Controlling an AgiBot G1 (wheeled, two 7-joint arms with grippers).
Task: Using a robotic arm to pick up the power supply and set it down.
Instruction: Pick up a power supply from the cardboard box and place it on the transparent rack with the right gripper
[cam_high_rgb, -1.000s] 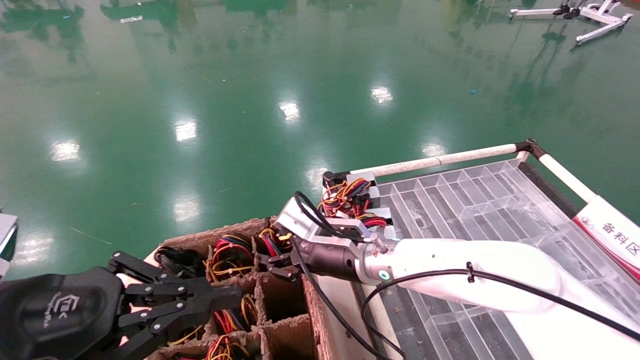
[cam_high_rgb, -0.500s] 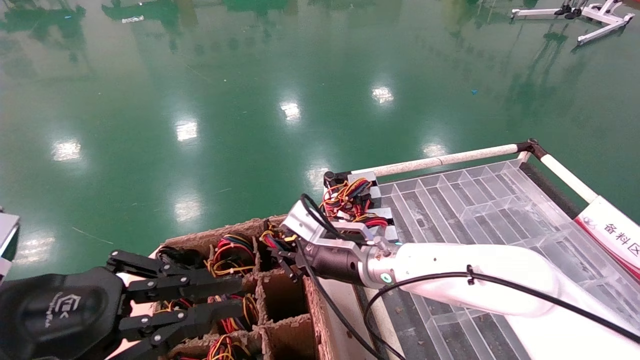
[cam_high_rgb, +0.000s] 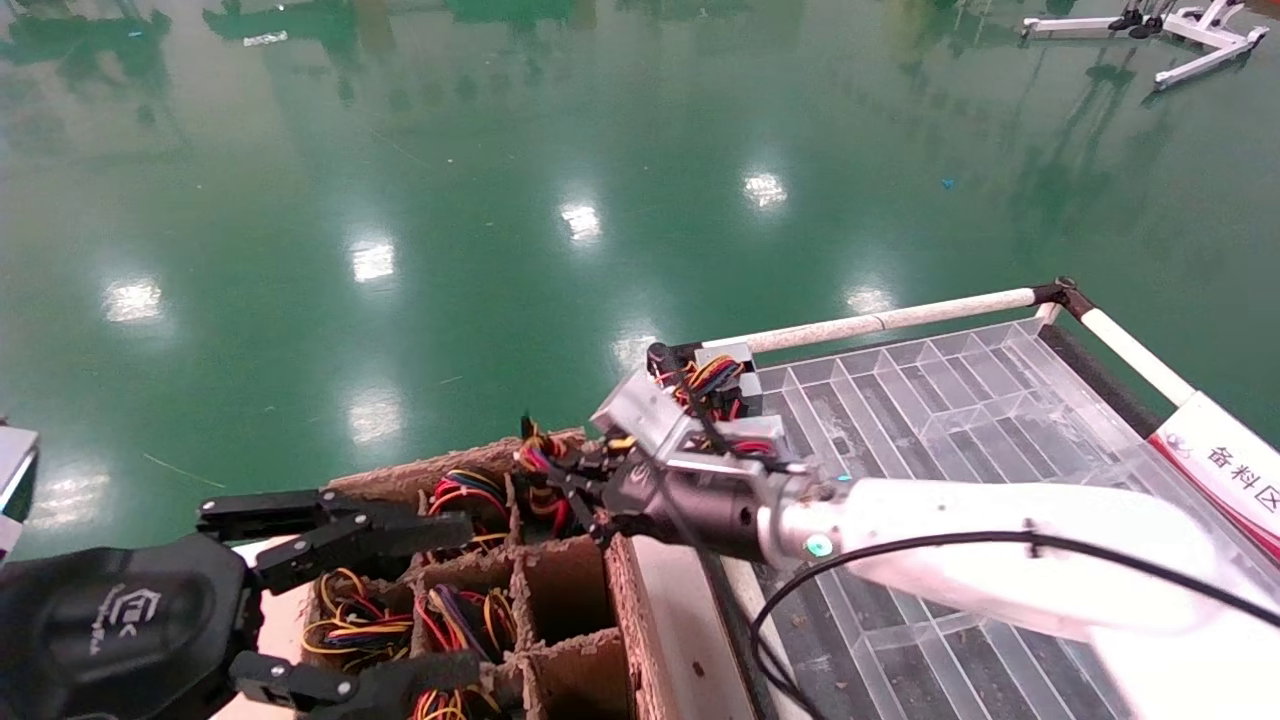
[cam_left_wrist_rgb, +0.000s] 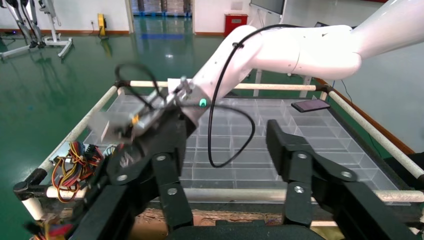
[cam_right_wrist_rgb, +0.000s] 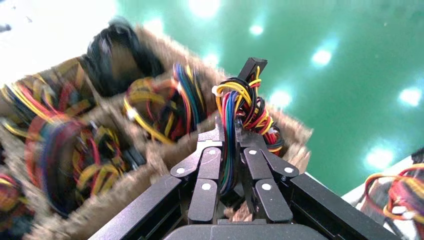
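My right gripper (cam_high_rgb: 572, 497) (cam_right_wrist_rgb: 228, 131) is shut on the wire bundle (cam_right_wrist_rgb: 244, 107) of the power supply (cam_high_rgb: 540, 468), just above the far right cell of the cardboard crate (cam_high_rgb: 625, 610). The bundle mixes red, yellow, blue and green wires with a black plug on top. Its metal box is hidden below the jaws. At the lower left of the head view my left gripper (cam_high_rgb: 400, 600) (cam_left_wrist_rgb: 225, 145) hangs open over the crate's near cells, with nothing between its fingers.
Other crate cells (cam_right_wrist_rgb: 55, 145) hold more coloured wire bundles, and one holds a black coil (cam_right_wrist_rgb: 117, 55). A clear divided tray (cam_high_rgb: 950, 400) in a white-railed frame (cam_high_rgb: 880, 320) lies to the right. Another silver unit with yellow-orange wires (cam_high_rgb: 712, 385) sits at its far-left corner. Green floor lies beyond.
My right gripper has risen, drawing the wire bundle up out of its cell. The left gripper's fingers have spread partway apart.
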